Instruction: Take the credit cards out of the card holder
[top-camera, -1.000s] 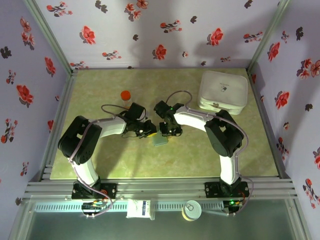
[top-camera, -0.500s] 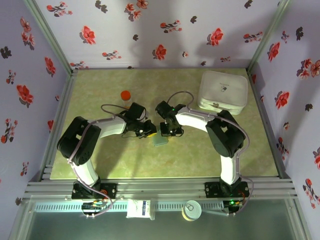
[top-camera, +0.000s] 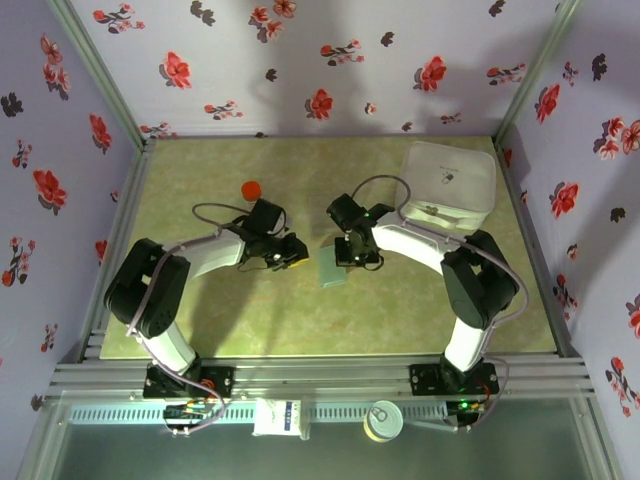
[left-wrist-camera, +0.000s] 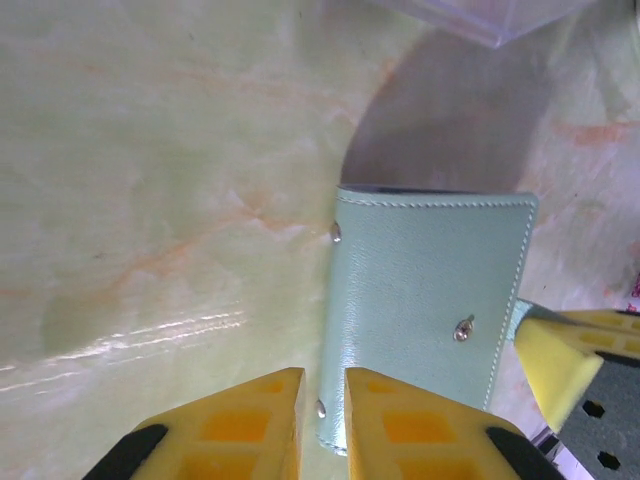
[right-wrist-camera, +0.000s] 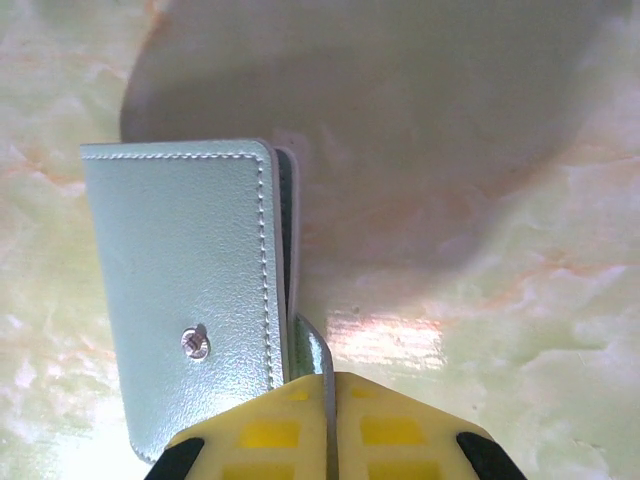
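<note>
pale green card holder (right-wrist-camera: 180, 300) held up off the surface (right-wrist-camera: 480, 250), right fingers (right-wrist-camera: 390, 425) pinched tight on its flap, left fingers (left-wrist-camera: 240, 420) barely apart at its corner, grip unclear

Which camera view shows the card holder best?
The left wrist view: the card holder lies close and sharp, with stitching, snap and rivets clear. The right wrist view shows it close too, with a thin flap running into the right pincer. In the top external view it is a small pale patch.

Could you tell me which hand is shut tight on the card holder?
The right hand, closed on the card holder; the left hand shows a finger gap.
</note>
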